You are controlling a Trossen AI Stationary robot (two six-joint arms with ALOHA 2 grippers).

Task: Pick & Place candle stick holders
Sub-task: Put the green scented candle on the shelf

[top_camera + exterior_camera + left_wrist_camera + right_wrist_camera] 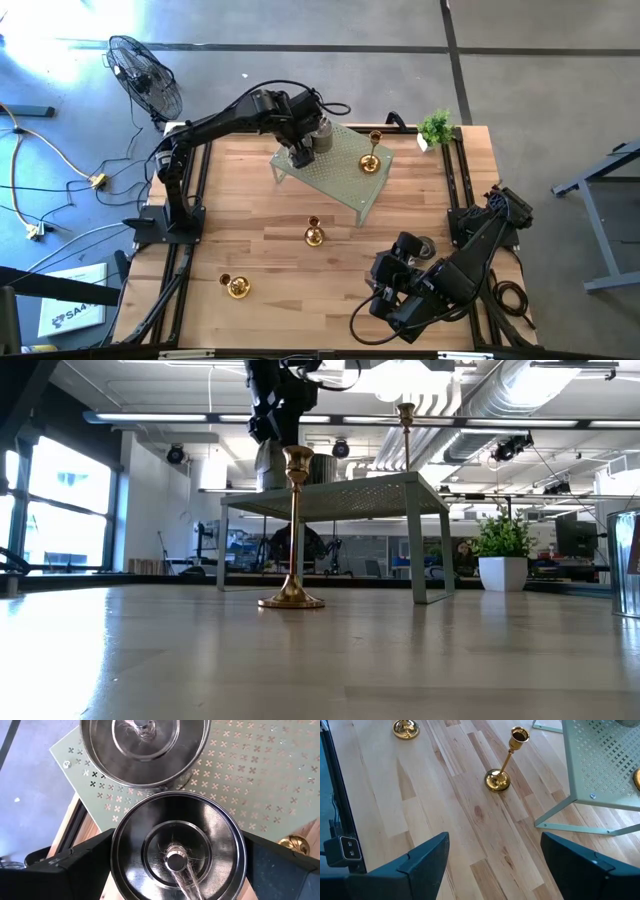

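My left gripper [300, 152] is over the near left corner of the pale green perforated rack [345, 178], shut on a grey-silver cup holder [175, 855]. A second grey-silver cup [145, 745] stands on the rack just beyond it. A gold holder [371, 160] stands on the rack's right part. Two gold holders stand on the table on their round bases, one mid-table [314, 233] and one near the front left [236, 286]. My right gripper [495, 870] is open and empty at the front right, facing the mid-table gold holder [500, 775]. My left gripper pinches the cup's round outer wall [119, 851] between its two fingers, one on each opposite side. The fingers come from above, pointing down. The cup is upright, mouth up, at the height of the rack's top [330, 490]. Whether its base rests there I cannot tell.
A small potted plant [436, 127] stands at the far right corner. Another grey-silver cup [427, 245] stands on the table beside my right arm. The table's middle and left front show bare wood. A fan [145, 75] stands on the floor beyond the table's left.
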